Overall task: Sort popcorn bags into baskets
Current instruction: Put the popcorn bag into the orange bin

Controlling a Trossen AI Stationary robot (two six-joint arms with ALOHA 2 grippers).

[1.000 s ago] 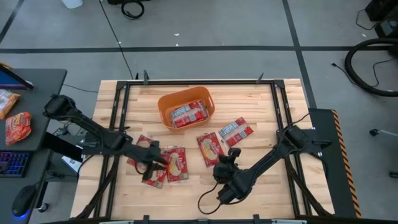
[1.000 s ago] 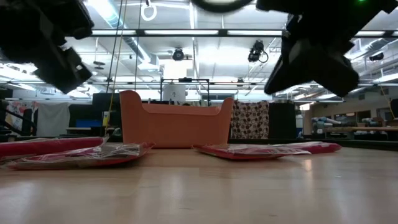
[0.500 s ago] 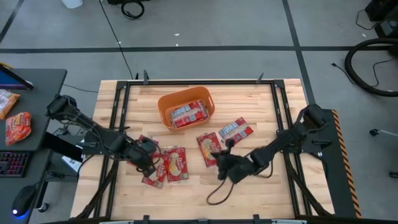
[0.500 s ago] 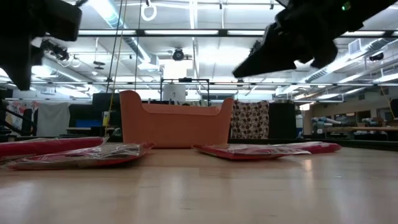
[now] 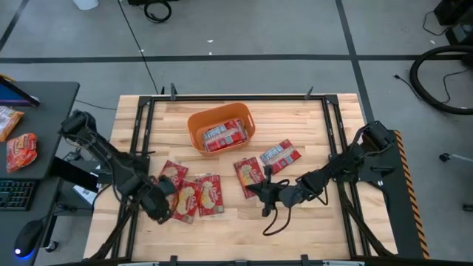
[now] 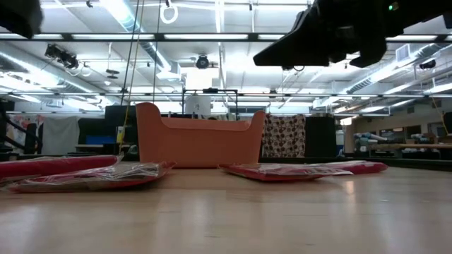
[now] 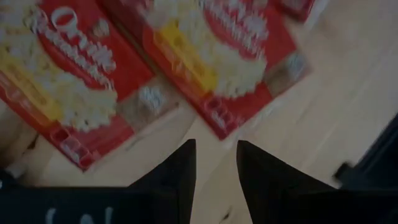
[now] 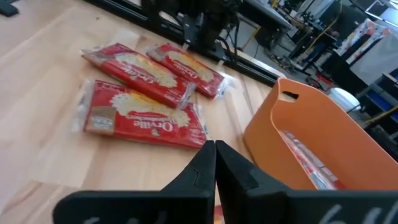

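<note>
on the dark side desk [image 5: 44,103] left of the counter [image 5: 310,222] lie two puffier orange-red snack packs [image 5: 21,151], apart from the work area. the left gripper [image 5: 157,208] hangs over the counter's near-left part, just beside the cluster of three popcorn bags [image 5: 194,196]; its fingers [image 7: 180,177] stand apart with a narrow gap and bare wood between them, holding nothing, and two of the red bags [image 7: 217,50] lie face up just beyond the tips. these three bags lie side by side, touching or overlapping at their edges. farther back, around the counter's middle, stands the orange basket [image 5: 198,125], with at least two popcorn bags [image 5: 224,135] lying inside it. in front of the basket and to its right lie two more bags, one [image 5: 250,176] nearer the middle and one [image 5: 280,154] tilted, just beside it. the right gripper [image 5: 255,190] is at the near edge of the middle bag, raised above the counter in the low view [image 6: 282,53]; its fingers [image 8: 211,165] are pressed together and hold nothing. the right arm [image 5: 347,166] stretches from the counter's right edge.
</note>
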